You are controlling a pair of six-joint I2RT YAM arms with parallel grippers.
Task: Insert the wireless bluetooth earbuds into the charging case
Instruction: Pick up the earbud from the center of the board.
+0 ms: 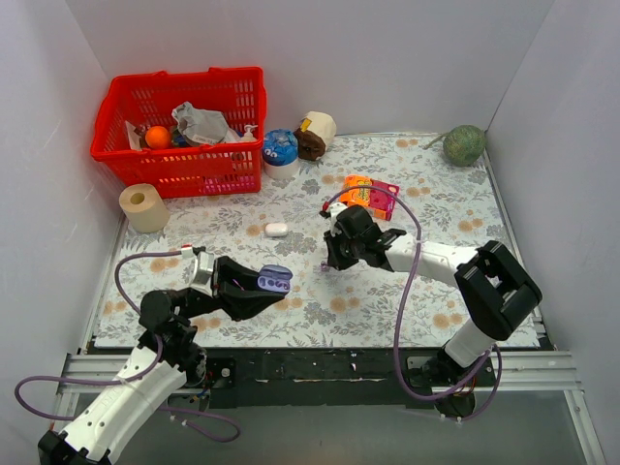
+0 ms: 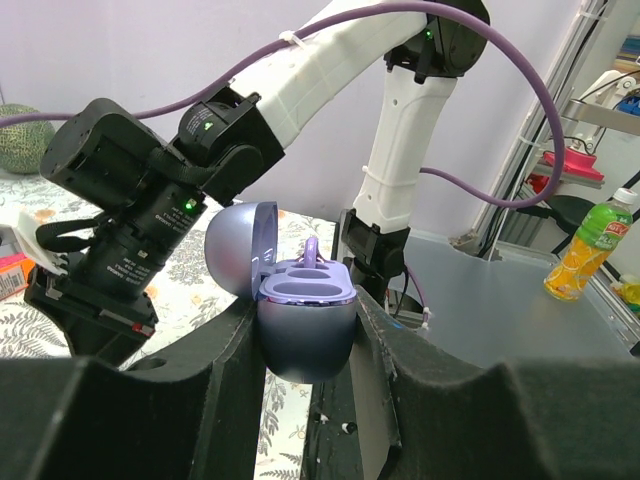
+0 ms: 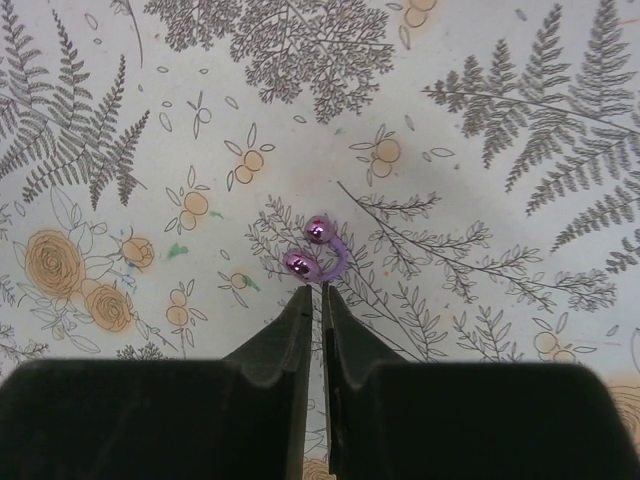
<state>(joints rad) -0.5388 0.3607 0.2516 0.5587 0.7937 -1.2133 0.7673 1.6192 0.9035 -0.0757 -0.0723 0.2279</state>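
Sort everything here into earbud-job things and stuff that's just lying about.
Job: purple charging case, lid open, in left claw; purple earbud at right claw's tips.
Lying about: white case, red basket, paper roll, snack packet, melon.
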